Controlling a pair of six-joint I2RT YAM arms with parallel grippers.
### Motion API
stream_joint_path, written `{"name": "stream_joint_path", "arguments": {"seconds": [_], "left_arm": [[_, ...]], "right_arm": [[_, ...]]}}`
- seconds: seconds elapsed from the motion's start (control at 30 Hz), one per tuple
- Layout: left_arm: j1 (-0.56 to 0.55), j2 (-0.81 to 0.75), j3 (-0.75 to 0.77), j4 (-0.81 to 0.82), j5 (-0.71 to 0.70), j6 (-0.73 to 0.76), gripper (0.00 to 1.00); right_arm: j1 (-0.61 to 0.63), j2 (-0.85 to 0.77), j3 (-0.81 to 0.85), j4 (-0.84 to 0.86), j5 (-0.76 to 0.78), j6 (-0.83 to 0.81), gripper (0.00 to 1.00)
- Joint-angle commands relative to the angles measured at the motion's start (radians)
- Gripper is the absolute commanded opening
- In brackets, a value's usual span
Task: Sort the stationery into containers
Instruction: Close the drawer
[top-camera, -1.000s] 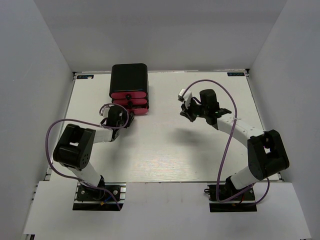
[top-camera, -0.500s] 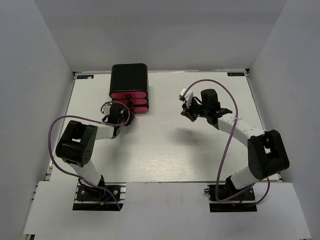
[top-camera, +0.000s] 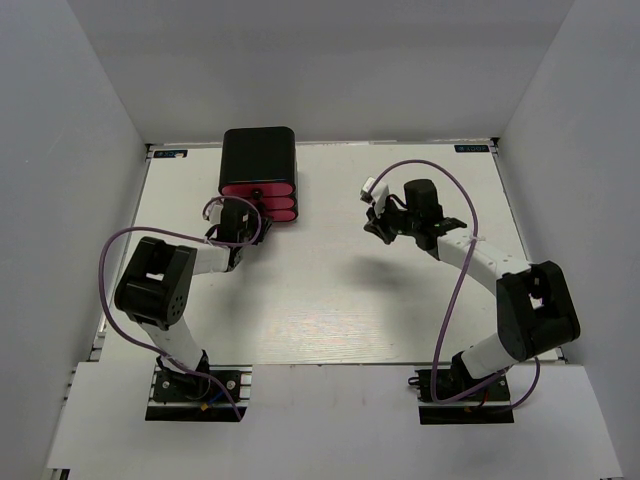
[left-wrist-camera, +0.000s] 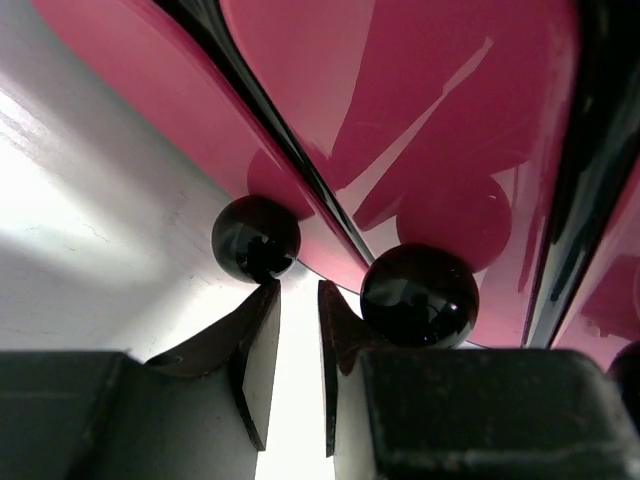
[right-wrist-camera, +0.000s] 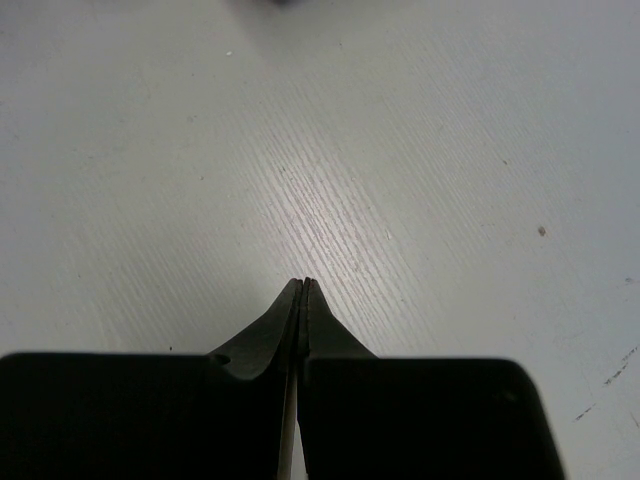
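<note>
The containers are three stacked pink-red drawers (top-camera: 262, 196) with black round knobs, set in a rounded black box (top-camera: 258, 155) at the far left of the table. My left gripper (top-camera: 243, 222) is pressed up close to the drawer fronts (left-wrist-camera: 320, 90). Its jaws are almost shut, with only a narrow slit and nothing between them (left-wrist-camera: 299, 285). One knob (left-wrist-camera: 256, 238) sits just off the left fingertip and another knob (left-wrist-camera: 419, 295) just off the right one. My right gripper (top-camera: 381, 226) is shut and empty above bare table (right-wrist-camera: 304, 281). No stationery is in view.
The white table (top-camera: 340, 290) is enclosed by grey walls on the left, back and right. Purple cables loop from both arms. The black box stands against the far edge.
My left gripper has moved forward towards the drawers, and the lowest drawer sticks out less than before. The right arm has barely moved.
</note>
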Motion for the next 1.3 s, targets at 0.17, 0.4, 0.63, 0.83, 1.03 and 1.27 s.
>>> {"name": "stream_joint_path", "arguments": {"seconds": [0.17,0.4,0.63,0.83,1.03,1.27], "left_arm": [[0.006,-0.041,-0.002,0.023,0.002,0.015,0.34],[-0.003,-0.174,-0.082,-0.017,0.020,0.075,0.38],[-0.012,-0.376,-0.198,-0.092,0.074,0.170,0.74],[-0.012,-0.648,-0.247,-0.346,0.069,0.356,0.90],[-0.012,-1.005,-0.257,-0.543,0.048,0.547,0.99],[-0.012,-1.196,-0.266,-0.605,0.049,0.603,1.00]], "right_arm": [[-0.008,-0.042,-0.019,0.024,-0.019,0.003,0.00],[-0.008,-0.056,-0.034,0.020,-0.021,-0.004,0.00],[-0.008,-0.078,-0.045,0.012,-0.007,-0.001,0.39],[-0.009,-0.154,-0.065,0.039,0.023,0.062,0.90],[-0.005,-0.188,-0.061,0.026,0.175,0.290,0.90],[-0.014,-0.207,-0.046,-0.082,0.275,0.324,0.90]]}}
